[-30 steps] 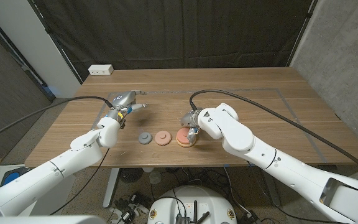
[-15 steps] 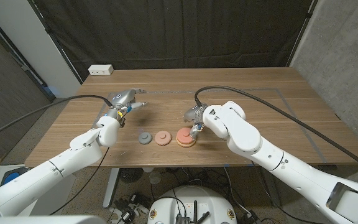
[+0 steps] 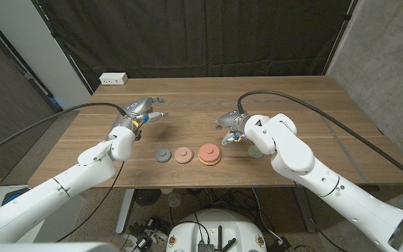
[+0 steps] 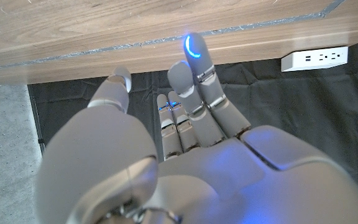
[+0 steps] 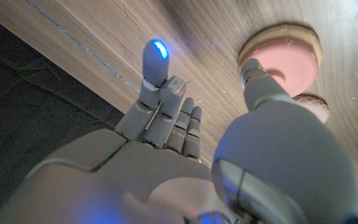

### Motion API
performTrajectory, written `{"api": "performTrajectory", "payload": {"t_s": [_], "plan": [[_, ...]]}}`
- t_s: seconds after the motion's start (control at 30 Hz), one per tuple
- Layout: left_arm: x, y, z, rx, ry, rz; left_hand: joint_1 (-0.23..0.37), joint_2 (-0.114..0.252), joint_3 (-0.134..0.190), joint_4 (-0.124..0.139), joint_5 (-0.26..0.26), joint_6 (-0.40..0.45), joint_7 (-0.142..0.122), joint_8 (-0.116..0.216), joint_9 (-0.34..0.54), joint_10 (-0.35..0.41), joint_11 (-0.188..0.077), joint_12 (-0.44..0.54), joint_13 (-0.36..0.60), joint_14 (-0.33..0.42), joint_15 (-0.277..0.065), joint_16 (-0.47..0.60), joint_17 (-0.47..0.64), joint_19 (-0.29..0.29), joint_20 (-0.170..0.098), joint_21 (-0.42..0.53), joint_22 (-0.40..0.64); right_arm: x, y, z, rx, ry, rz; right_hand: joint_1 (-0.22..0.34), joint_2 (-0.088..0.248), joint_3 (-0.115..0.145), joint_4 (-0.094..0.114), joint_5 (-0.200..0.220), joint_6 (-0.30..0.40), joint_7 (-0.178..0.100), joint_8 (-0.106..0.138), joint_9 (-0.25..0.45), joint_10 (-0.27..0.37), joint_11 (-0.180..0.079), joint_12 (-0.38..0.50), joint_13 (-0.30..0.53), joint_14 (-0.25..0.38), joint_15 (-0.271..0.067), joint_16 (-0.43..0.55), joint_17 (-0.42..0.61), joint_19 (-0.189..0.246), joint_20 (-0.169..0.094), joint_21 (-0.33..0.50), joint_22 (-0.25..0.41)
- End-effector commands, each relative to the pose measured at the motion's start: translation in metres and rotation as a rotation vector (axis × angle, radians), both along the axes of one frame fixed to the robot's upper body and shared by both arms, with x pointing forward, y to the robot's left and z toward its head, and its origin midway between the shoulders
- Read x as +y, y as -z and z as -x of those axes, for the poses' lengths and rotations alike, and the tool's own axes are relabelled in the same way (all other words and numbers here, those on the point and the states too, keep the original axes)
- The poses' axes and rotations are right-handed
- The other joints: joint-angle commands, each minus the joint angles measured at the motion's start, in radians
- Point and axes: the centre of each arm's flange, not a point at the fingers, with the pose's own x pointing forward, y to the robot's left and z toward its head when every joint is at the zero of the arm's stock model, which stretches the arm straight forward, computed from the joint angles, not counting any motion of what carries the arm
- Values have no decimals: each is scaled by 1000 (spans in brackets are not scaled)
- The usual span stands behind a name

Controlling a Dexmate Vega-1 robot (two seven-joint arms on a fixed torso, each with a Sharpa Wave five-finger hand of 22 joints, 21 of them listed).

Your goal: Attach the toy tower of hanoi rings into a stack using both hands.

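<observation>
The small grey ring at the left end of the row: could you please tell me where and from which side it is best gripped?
Probably by its outer rim, from above. The grey ring lies flat on the table, so only its top and edge are exposed. Its left and near sides are free; the pink ring sits close on its right. The left robot hand, open behind it, seems nearest.

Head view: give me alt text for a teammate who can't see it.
Five toy rings lie in a row near a wooden table's front edge: a small grey ring, a pink ring, a red ring on a tan one, and a green ring partly hidden by the right arm. The left hand and right hand hover open behind them, holding nothing.
</observation>
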Motion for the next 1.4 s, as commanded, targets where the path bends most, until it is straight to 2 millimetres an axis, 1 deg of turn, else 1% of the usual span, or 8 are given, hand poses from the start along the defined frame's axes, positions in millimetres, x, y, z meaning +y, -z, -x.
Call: {"api": "performTrajectory", "payload": {"t_s": [0.03,0.07,0.17,0.37,0.57,0.73,1.0,1.4], "plan": [[-15,5,-7,16,5,32,-3,0,10,0,6,-3,-3,-1,1,-2,2,1,4,-4,-16,-8,-1,-7,-78,8,0,-40,-3,-10,-99,3,-71,13,6,11,-3,11,20,-5,11,3,23,1,6,-2,19,-96,12,2,15,-60,7,1],[-15,5,-8,16,5,39,-3,0,10,0,6,-2,-4,0,1,-1,4,2,4,-3,-16,-8,-1,-7,-79,9,0,-42,-3,-11,-108,10,-73,14,6,12,-3,11,25,-3,13,3,29,4,8,-3,21,-96,14,2,17,-60,8,1],[-16,4,-9,13,11,65,-2,0,11,-1,6,0,-3,1,1,1,1,2,4,-2,-16,-7,0,-6,-79,10,0,-49,-5,-15,-119,25,-110,16,9,14,-2,12,34,-10,17,2,41,-2,9,-4,29,-96,19,2,22,-60,12,1],[-18,-4,-7,13,19,51,-2,-1,12,-1,6,2,-2,2,1,1,2,2,4,0,-15,-6,1,-7,-79,11,0,-63,-12,-21,-152,69,-200,23,14,19,-3,15,42,-14,19,1,54,-11,10,-4,44,-96,31,3,29,-61,17,1],[-17,-10,-10,15,27,45,-4,-2,14,0,6,-1,-2,1,1,0,2,1,4,3,-16,-3,4,-9,-78,13,-1,-77,-11,-25,-184,100,-294,33,16,26,-6,19,51,-18,23,0,70,-16,10,-5,57,-96,40,3,38,-61,22,1],[-17,-16,-11,-8,32,45,-4,-3,14,0,6,-1,-2,1,1,0,2,1,4,0,-16,-7,1,-10,-78,13,-1,-88,-11,-25,-204,123,-335,37,21,30,-4,22,69,-22,30,1,89,-22,13,-6,69,-96,45,3,44,-61,25,-2],[-16,-20,-14,-1,36,32,-7,-3,14,1,6,-1,-2,1,1,0,3,1,4,1,-16,-7,1,-11,-78,13,-1,-103,-11,-25,-236,137,-403,37,24,33,-2,24,90,-31,40,3,101,-23,12,-6,79,-96,49,3,51,-61,30,-2],[-15,-30,-9,3,23,12,-9,-5,16,0,5,-8,1,-1,1,-8,5,0,5,-1,-16,-10,-2,-14,-78,16,-1,-121,-9,-32,-254,158,-465,34,27,37,1,26,112,-33,52,6,138,-28,19,-3,100,-96,55,3,64,-60,39,-1]]}}
